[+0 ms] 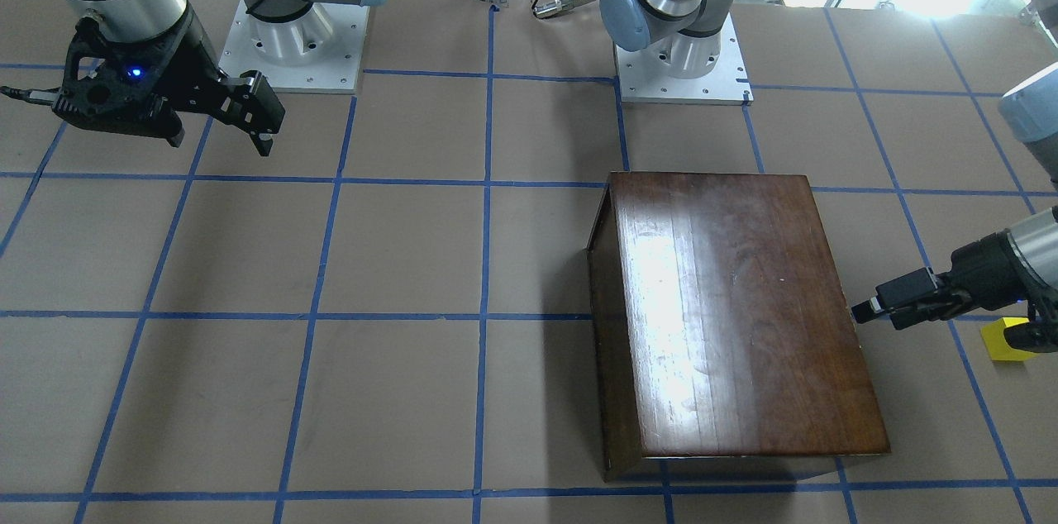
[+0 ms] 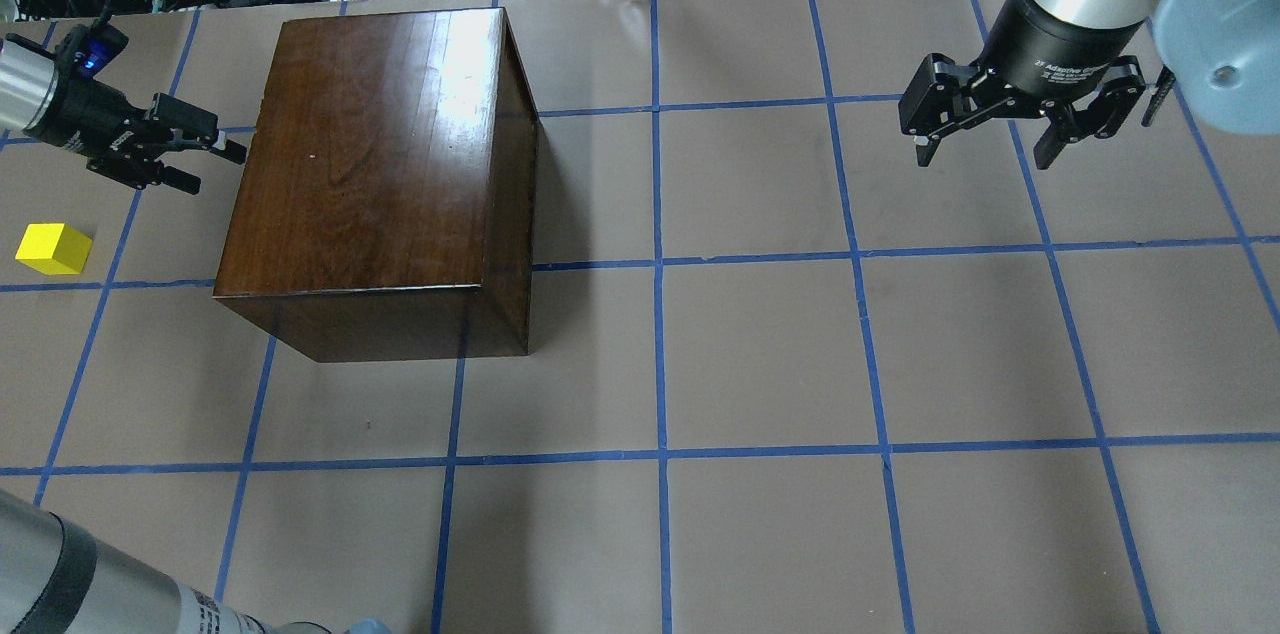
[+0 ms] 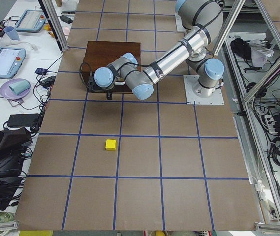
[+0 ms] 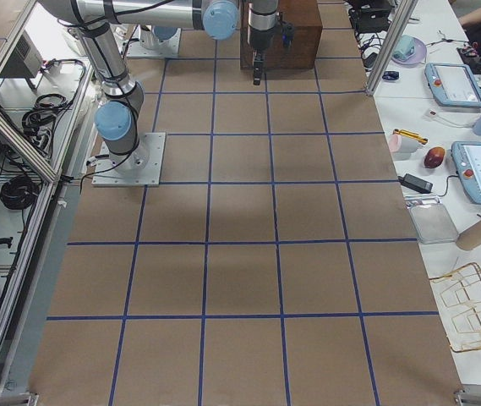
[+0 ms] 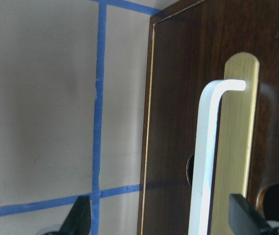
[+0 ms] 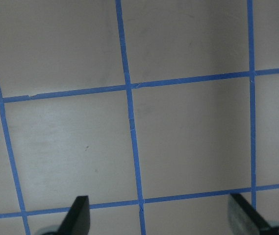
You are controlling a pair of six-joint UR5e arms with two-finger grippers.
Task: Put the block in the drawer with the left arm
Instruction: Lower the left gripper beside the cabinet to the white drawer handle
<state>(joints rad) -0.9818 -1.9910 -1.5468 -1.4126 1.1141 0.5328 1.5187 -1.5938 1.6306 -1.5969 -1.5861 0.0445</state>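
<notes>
One yellow block lies on the table. There is one dark wooden box, with one drawer front bearing one pale pull on one brass plate. The arms number two, a left arm and a right arm, on two base plates. There are two grippers, the left gripper and the right gripper, each with two fingers.

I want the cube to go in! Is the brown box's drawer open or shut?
Shut. The dark brown drawer front sits tight against the glossy wooden box; no pale tray sticks out.
</notes>
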